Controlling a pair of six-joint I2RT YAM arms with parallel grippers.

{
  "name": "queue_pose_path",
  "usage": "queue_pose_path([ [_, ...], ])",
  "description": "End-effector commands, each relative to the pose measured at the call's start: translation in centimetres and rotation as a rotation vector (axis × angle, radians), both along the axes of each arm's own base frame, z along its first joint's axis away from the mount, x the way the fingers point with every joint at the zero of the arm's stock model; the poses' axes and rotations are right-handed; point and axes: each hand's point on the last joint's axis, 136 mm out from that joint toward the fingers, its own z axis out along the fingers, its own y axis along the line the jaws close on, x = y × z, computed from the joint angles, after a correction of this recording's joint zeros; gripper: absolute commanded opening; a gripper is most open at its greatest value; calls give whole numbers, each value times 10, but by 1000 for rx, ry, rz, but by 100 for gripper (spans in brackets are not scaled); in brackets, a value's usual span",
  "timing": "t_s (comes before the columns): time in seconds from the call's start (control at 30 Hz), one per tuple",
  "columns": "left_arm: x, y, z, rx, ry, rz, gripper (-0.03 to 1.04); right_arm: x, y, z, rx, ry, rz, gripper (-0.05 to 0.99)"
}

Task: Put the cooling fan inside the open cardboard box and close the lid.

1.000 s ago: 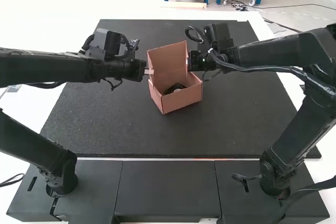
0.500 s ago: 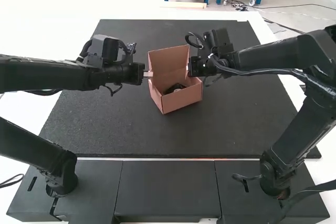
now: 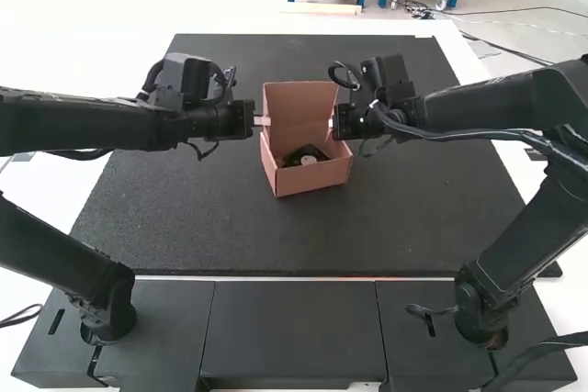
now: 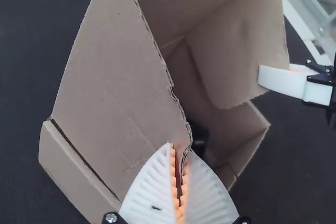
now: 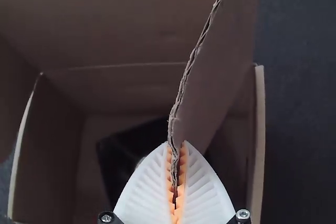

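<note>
High view: cooling fan (image 3: 306,157) already lies inside cardboard box (image 3: 308,177); lid (image 3: 296,103) upright at 12 o'clock, not yet shut.
Left wrist view: left gripper (image 4: 178,182) pinched tight on the 9 o'clock flap (image 4: 115,98).
Right wrist view: right gripper (image 5: 176,182) pinched tight on the 3 o'clock flap (image 5: 220,66).
Remaining: flaps in, lid down.

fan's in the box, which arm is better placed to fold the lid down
Roughly even, so probably both together: the left gripper is shut on the left flap, the right gripper on the right flap of the upright lid.
</note>
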Motion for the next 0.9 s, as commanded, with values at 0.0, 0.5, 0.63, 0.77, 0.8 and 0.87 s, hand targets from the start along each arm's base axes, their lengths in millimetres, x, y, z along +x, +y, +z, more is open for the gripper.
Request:
queue_pose_path([
  [0.0, 3, -15, 32, -75, -35, -36, 2, -20, 15, -9, 12, 38, 70, -1],
  [0.5, -49, -33, -26, -31, 56, -141, 2, -26, 17, -9, 19, 43, 78, -1],
  [0.63, -66, -37, -46, 6, 50, -178, 3, -27, 15, -9, 21, 42, 76, -1],
  [0.77, -84, -40, -64, 46, 52, -220, 4, -26, 15, -7, 20, 35, 80, -1],
  [0.8, -88, -40, -67, 53, 53, -225, 7, -26, 14, -7, 15, 32, 83, -1],
  [0.87, -94, -42, -71, 65, 54, -237, 14, -26, 14, -8, 11, 32, 84, 0],
])
